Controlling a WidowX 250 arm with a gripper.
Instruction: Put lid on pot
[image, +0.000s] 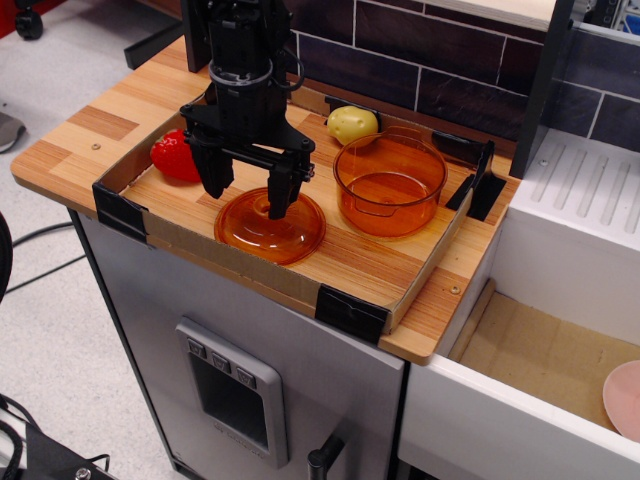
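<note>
The orange lid (292, 236) lies flat on the wooden tray floor (350, 255), left of the deep orange pot (390, 186), which stands upright and uncovered. My black gripper (247, 192) is open and low over the lid's left half. One fingertip (279, 203) is at the lid's centre and partly hides the knob; the other is just past the lid's left rim. I cannot tell whether the fingers touch the lid. Nothing is held.
A red strawberry (170, 156) lies in the tray's left corner, partly behind the gripper. A yellow potato-like toy (352, 124) sits behind the pot. Low cardboard walls (240, 265) edge the tray. A white sink (560, 330) with a pink plate (625, 398) is on the right.
</note>
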